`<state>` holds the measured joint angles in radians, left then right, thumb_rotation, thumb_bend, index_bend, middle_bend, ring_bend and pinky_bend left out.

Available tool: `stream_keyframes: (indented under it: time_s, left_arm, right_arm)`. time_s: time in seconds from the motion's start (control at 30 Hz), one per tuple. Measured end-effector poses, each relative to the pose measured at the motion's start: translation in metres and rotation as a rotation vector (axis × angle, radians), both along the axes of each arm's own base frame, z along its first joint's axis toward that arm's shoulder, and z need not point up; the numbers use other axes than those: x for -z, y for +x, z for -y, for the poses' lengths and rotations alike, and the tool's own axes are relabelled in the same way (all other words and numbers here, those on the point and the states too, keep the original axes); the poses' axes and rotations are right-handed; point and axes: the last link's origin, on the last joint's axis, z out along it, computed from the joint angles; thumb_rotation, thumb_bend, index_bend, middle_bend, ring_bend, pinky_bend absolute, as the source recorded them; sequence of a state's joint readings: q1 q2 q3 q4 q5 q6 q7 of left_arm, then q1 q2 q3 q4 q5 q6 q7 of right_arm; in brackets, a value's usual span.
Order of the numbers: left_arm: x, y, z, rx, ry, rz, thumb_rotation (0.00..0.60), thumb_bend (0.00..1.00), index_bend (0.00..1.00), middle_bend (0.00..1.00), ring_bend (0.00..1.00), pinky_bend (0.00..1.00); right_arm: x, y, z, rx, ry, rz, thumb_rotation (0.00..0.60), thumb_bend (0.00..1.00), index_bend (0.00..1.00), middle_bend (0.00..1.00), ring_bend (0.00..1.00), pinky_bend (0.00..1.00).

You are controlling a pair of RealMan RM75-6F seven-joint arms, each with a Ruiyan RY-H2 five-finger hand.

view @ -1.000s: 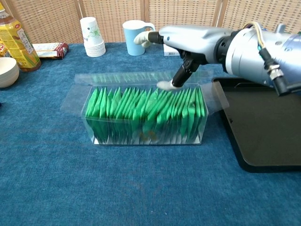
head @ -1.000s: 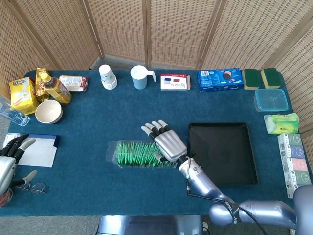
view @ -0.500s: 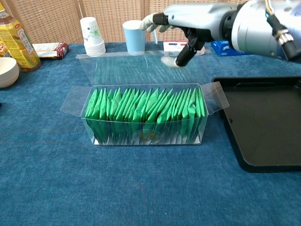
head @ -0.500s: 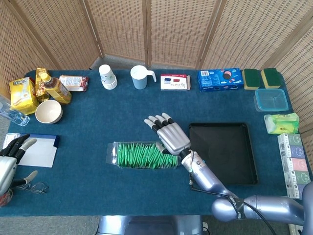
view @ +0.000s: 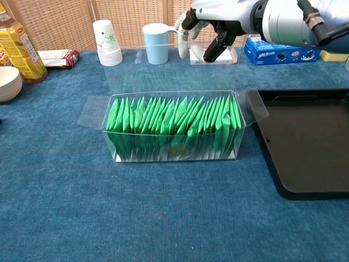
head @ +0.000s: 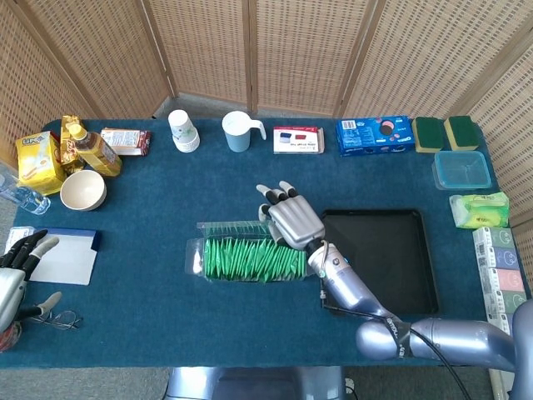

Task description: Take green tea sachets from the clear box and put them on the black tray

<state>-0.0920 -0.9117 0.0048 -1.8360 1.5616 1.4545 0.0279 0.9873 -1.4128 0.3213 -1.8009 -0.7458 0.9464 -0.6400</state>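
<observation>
We see the right hand (head: pixel 291 218), fingers pinching the clear lid, above the opened clear plastic box (view: pixel 173 127) of green tea sachets (view: pixel 174 117); the flat black tray (head: pixel 385 258) lies toward the table's right edge.

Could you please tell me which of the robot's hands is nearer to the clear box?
The right hand is just above the far right end of the clear box; the left hand sits far off at the table's left edge.

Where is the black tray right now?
In the head view, the black tray lies right of centre, directly right of the clear box of sachets.
</observation>
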Motion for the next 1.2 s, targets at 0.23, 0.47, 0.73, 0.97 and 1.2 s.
stream_keyframes:
  time_s: [0.23, 0.47, 0.73, 0.97, 1.2]
  left_arm:
    - [-0.001, -0.002, 0.002, -0.005, 0.003, 0.004, 0.599, 0.18, 0.13, 0.07, 0.09, 0.27]
    - [-0.001, -0.003, 0.003, -0.005, 0.002, 0.008, 0.600, 0.18, 0.13, 0.07, 0.09, 0.27]
    - [-0.001, -0.004, 0.003, -0.006, 0.002, 0.007, 0.600, 0.18, 0.13, 0.07, 0.09, 0.26]
    - [0.000, -0.006, 0.004, -0.013, -0.001, 0.007, 0.598, 0.18, 0.13, 0.07, 0.09, 0.27]
    - [0.000, -0.006, 0.004, -0.014, -0.002, 0.009, 0.598, 0.18, 0.13, 0.07, 0.09, 0.27]
  right_arm:
    - [-0.002, -0.003, 0.008, 0.054, 0.029, -0.011, 0.600, 0.70, 0.53, 0.12, 0.21, 0.10]
    - [-0.005, -0.005, 0.013, 0.132, 0.094, -0.012, 0.600, 0.70, 0.56, 0.13, 0.21, 0.10]
    - [-0.009, -0.001, 0.025, 0.185, 0.123, -0.050, 0.600, 0.70, 0.47, 0.12, 0.21, 0.09]
    - [-0.004, -0.004, 0.031, 0.180, 0.082, -0.085, 0.600, 0.69, 0.21, 0.10, 0.20, 0.09]
    - [0.003, -0.008, 0.036, 0.142, 0.022, -0.110, 0.600, 0.59, 0.06, 0.07, 0.15, 0.09]
